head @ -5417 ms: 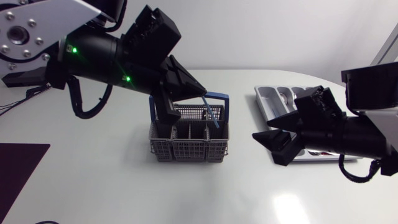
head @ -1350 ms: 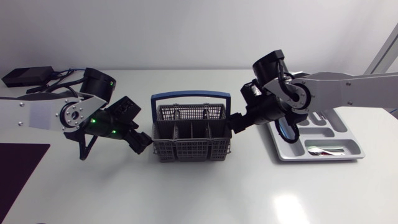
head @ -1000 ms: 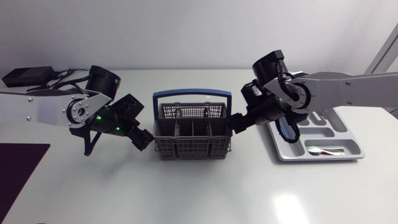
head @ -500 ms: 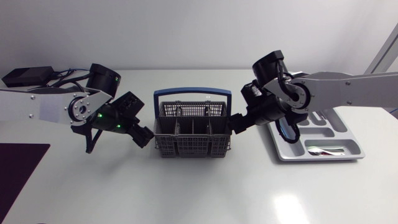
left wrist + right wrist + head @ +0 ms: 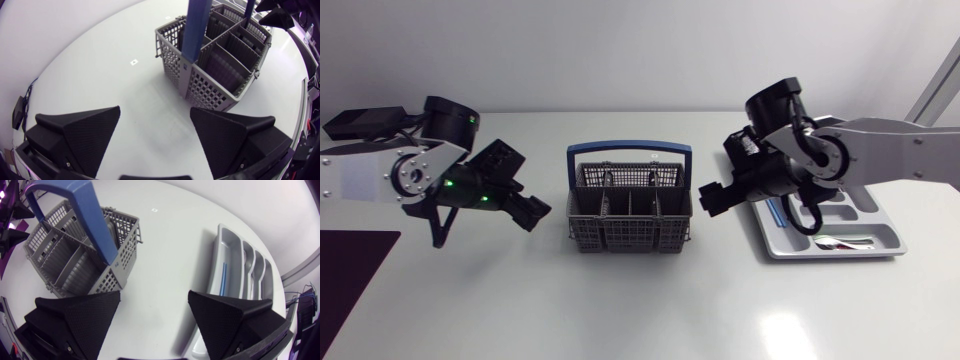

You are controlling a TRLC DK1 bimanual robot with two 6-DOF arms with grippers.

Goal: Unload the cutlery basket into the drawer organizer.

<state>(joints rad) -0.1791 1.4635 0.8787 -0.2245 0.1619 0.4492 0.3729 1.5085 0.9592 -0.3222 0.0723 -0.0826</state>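
Observation:
The grey cutlery basket (image 5: pixel 628 212) with its upright blue handle (image 5: pixel 630 150) stands mid-table. No cutlery shows in its compartments in either wrist view. My left gripper (image 5: pixel 532 213) hangs a short way off the basket's left side, open and empty; its wrist view has the basket (image 5: pixel 215 55) ahead of the spread fingers (image 5: pixel 75 135). On the other side, my right gripper (image 5: pixel 708 200) is also open and empty, between the basket (image 5: pixel 80 255) and the grey drawer organizer (image 5: pixel 820 253). The organizer (image 5: pixel 235 255) holds a blue-handled piece (image 5: pixel 223 277) and metal cutlery (image 5: pixel 835 243).
A black box (image 5: pixel 360 122) with cables lies at the back left. A dark patch (image 5: pixel 350 270) covers the front left corner. My right arm's links hang over the organizer's left compartments.
Both grippers have drawn back from the basket's sides, the left one leftward, the right one rightward. The right fingers stand wider apart. The basket stayed put.

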